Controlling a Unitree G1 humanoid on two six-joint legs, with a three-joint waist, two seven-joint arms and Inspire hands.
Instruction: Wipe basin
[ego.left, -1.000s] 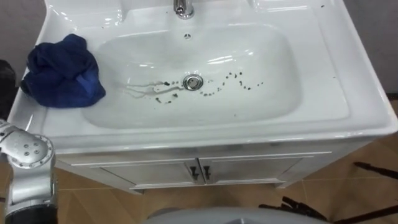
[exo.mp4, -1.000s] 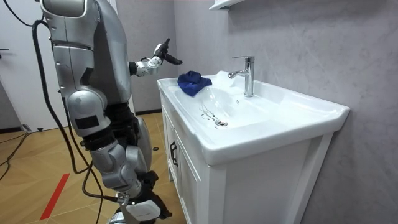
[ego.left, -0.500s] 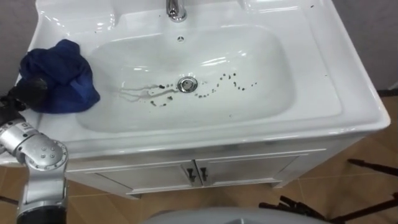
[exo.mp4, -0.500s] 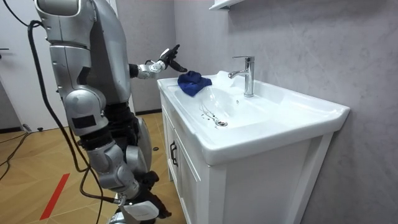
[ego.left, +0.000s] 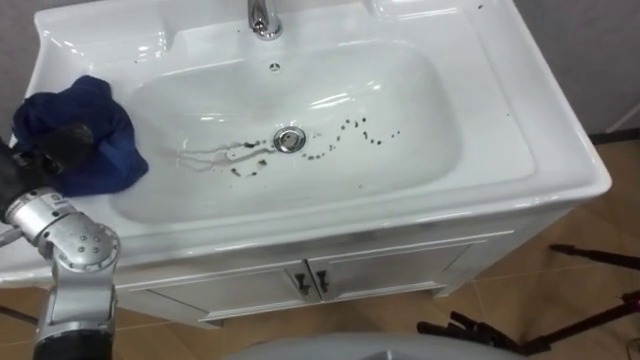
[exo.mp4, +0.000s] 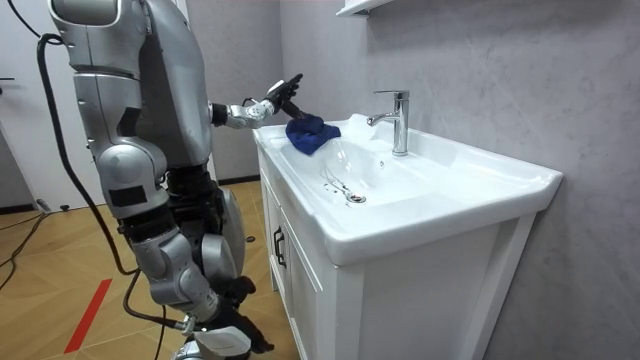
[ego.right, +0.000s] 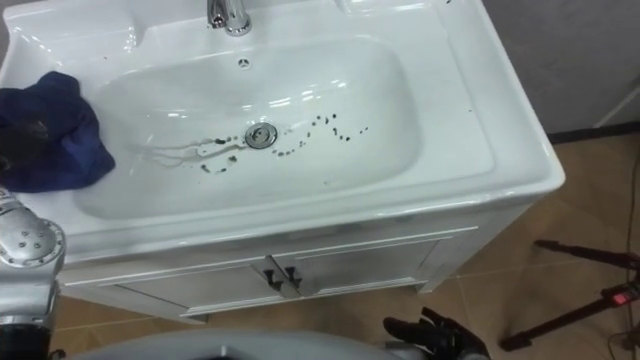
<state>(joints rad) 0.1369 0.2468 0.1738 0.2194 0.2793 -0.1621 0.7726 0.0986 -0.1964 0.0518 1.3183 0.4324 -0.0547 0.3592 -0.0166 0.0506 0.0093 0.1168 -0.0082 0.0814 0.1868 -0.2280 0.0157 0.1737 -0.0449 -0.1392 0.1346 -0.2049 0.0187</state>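
The white basin (ego.left: 420, 150) has dark specks (ego.left: 352, 133) scattered around its drain (ego.left: 289, 139) and a smear to the drain's left. A crumpled blue cloth (ego.left: 108, 150) lies on the basin's left rim. My left hand (ego.left: 58, 146) reaches in from the lower left and is over the cloth's near-left part. In the room view the left hand (exo.mp4: 277, 97) is just above the cloth (exo.mp4: 312, 133), open, its fingers straight and pointing up toward the wall. I stand in front of the cabinet, at the basin's middle.
A chrome faucet (ego.left: 262, 17) stands at the back middle of the basin. White cabinet doors (ego.left: 300, 283) are below the front rim. Dark tripod legs (ego.left: 592, 258) lie on the wooden floor to the right.
My left hand has moved forward from beside the basin's left edge to the blue cloth. The eye view has shifted, so the basin sits further left.
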